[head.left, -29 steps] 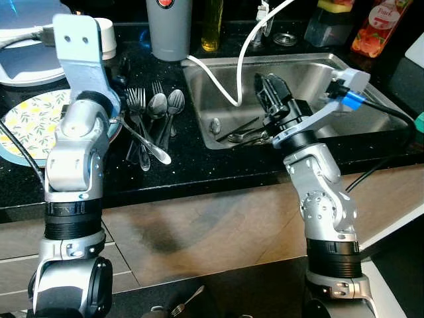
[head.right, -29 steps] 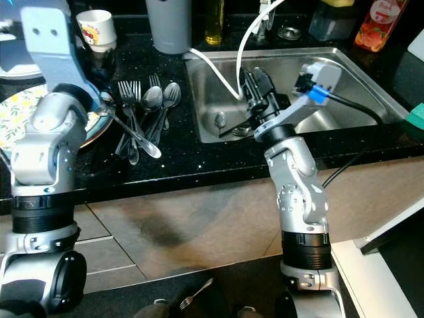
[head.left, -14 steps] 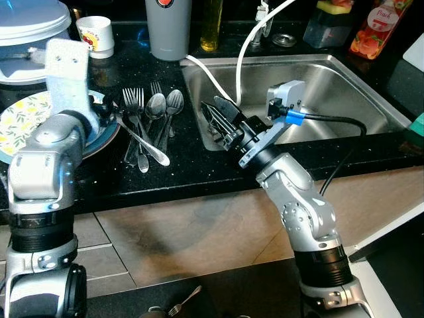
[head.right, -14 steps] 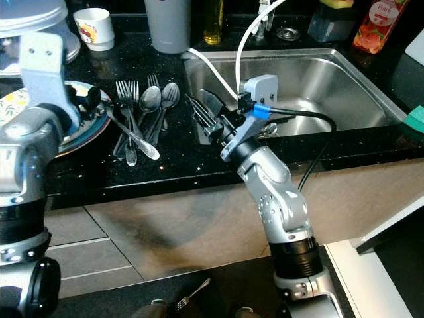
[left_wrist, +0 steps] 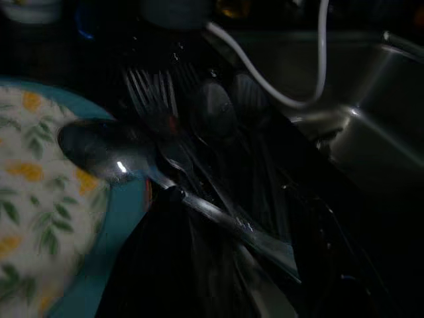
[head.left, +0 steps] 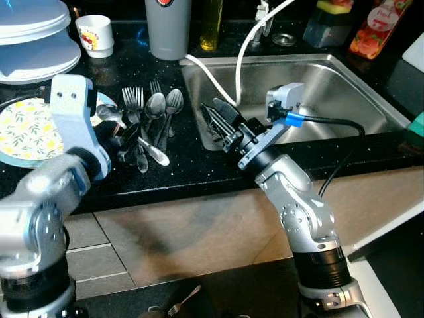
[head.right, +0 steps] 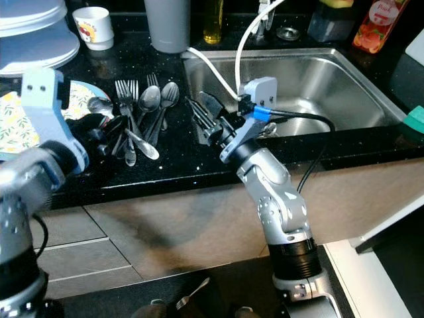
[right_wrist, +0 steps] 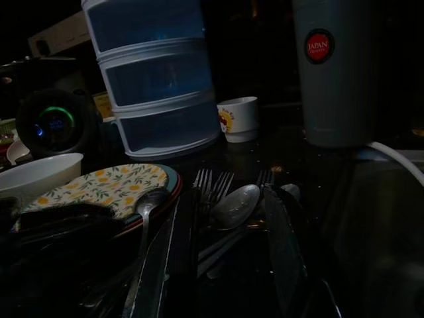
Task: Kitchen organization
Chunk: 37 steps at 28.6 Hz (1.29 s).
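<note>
**Q:** How are the two arms posed?

**A:** The right arm bends up from below the counter, and the right gripper [head.left: 218, 122] reaches over the left rim of the steel sink [head.left: 344, 86]. Its black fingers are apart and hold nothing. The left gripper [head.right: 106, 129] lies low on the counter between the floral plate [head.left: 23, 129] and the pile of forks and spoons [head.left: 156, 109]. Its fingers look open around a spoon [left_wrist: 106, 151], whose bowl rests over the plate's blue rim.

**Q:** And the surface around them?

**A:** A black speckled countertop [head.left: 179, 169]. Behind the cutlery stand a small white cup [head.left: 93, 34] and a tall grey tumbler [head.left: 169, 26]; stacked blue containers [right_wrist: 152, 73] sit at the far left. A white hose [head.left: 228, 76] curves into the sink. Cabinet fronts and a dark floor show below.
</note>
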Available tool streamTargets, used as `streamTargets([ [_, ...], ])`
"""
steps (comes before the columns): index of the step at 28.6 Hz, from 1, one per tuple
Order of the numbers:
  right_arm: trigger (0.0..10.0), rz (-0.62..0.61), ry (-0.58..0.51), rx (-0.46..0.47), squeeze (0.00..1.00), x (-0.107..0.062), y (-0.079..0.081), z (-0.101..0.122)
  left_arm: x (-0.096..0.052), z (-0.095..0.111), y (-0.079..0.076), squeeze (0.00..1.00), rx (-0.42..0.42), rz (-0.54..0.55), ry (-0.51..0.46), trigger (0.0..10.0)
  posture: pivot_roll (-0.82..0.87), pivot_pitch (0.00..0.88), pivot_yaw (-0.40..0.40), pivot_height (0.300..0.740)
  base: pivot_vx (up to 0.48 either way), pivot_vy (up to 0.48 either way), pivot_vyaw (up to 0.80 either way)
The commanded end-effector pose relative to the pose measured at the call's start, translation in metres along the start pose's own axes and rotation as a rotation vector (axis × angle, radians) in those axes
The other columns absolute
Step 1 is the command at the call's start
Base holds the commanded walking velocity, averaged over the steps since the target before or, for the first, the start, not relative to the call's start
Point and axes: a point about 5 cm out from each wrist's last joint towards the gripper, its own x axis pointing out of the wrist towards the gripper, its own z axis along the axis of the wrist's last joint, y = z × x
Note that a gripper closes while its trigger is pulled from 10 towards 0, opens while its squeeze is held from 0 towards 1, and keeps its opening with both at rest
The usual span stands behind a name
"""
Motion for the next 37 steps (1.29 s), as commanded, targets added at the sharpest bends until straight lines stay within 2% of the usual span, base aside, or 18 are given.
streamTargets([
  [1, 10.0, -0.002, 0.005, 0.009, 0.00, -0.001, -0.001, -0.003, -0.003, -0.008, -0.007, 0.00, -0.011, 0.014, 0.004, 10.0, 0.24, 0.144, -0.055, 0.740, 0.000, 0.000, 0.00],
  [3, 10.0, -0.002, 0.008, 0.014, 0.00, -0.001, -0.002, -0.003, -0.006, -0.017, -0.012, 0.00, -0.068, 0.055, 0.021, 10.0, 0.24, 0.145, -0.058, 0.740, 0.000, 0.000, 0.00],
  [4, 10.0, -0.002, 0.008, 0.014, 0.00, -0.001, -0.002, -0.003, -0.006, -0.017, -0.012, 0.00, -0.068, 0.055, 0.021, 10.0, 0.24, 0.145, -0.058, 0.740, 0.000, 0.000, 0.00],
  [6, 10.0, -0.002, 0.009, 0.017, 0.00, 0.000, -0.003, -0.003, -0.004, -0.024, -0.012, 0.00, -0.133, 0.123, 0.051, 10.0, 0.24, 0.146, -0.063, 0.740, 0.000, 0.000, 0.00],
  [9, 10.0, -0.003, 0.010, 0.019, 0.00, 0.000, -0.004, -0.003, -0.001, -0.032, -0.013, 0.00, -0.183, 0.160, 0.079, 10.0, 0.24, 0.147, -0.065, 0.740, 0.000, 0.000, 0.00],
  [12, 10.0, -0.002, 0.011, 0.019, 0.00, 0.000, -0.004, -0.003, 0.003, -0.034, -0.016, 0.00, -0.201, 0.170, 0.081, 10.0, 0.23, 0.146, -0.064, 0.740, 0.000, 0.000, 0.00],
  [13, 10.0, -0.001, 0.009, 0.019, 0.00, 0.001, -0.003, -0.003, 0.010, -0.034, -0.017, 0.00, -0.214, 0.183, 0.073, 10.0, 0.23, 0.144, -0.066, 0.740, 0.000, 0.000, 0.00],
  [17, 10.0, -0.001, 0.006, 0.017, 0.00, 0.001, -0.004, -0.002, 0.020, -0.033, -0.017, 0.00, -0.230, 0.202, 0.059, 10.0, 0.23, 0.142, -0.065, 0.740, 0.000, 0.000, 0.00],
  [23, 10.0, -0.012, 0.001, 0.008, 0.00, -0.002, -0.006, 0.001, 0.043, -0.033, -0.008, 0.00, -0.276, 0.266, 0.071, 10.0, 0.20, 0.141, -0.061, 0.740, 0.000, 0.000, 0.00],
  [28, 10.0, -0.015, -0.001, 0.006, 0.00, -0.002, -0.007, 0.001, 0.050, -0.032, -0.007, 0.00, -0.296, 0.274, 0.070, 10.0, 0.19, 0.138, -0.058, 0.740, 0.000, 0.000, 0.00],
  [29, 10.0, -0.018, -0.002, 0.005, 0.00, -0.002, -0.007, 0.002, 0.055, -0.031, -0.006, 0.00, -0.312, 0.273, 0.067, 7.1, 0.19, 0.138, -0.058, 0.740, 0.000, 0.000, 0.00],
  [30, 10.0, -0.020, -0.003, 0.003, 0.00, -0.002, -0.007, 0.002, 0.059, -0.030, -0.005, 0.00, -0.330, 0.274, 0.068, 3.3, 0.19, 0.138, -0.058, 0.740, 0.000, 0.000, 0.00],
  [31, 10.0, -0.020, -0.003, 0.003, 0.00, -0.002, -0.007, 0.002, 0.059, -0.030, -0.005, 0.00, -0.330, 0.274, 0.068, 3.3, 0.19, 0.138, -0.058, 0.740, 0.000, 0.000, 0.00],
  [32, 10.0, -0.022, -0.005, 0.002, 0.00, -0.003, -0.007, 0.003, 0.062, -0.030, -0.004, 0.00, -0.347, 0.279, 0.069, 1.9, 0.18, 0.137, -0.054, 0.740, 0.000, 0.000, 0.00],
  [33, 10.0, -0.025, -0.006, 0.000, 0.00, -0.003, -0.008, 0.003, 0.064, -0.030, -0.003, 0.00, -0.355, 0.281, 0.067, 0.0, 0.18, 0.137, -0.053, 0.740, 0.000, 0.000, 0.00],
  [37, 10.0, -0.033, -0.008, -0.001, 0.00, -0.004, -0.009, 0.004, 0.067, -0.027, -0.001, 0.00, -0.360, 0.282, 0.049, 0.0, 0.18, 0.136, -0.051, 0.740, 0.000, 0.000, 0.00],
])
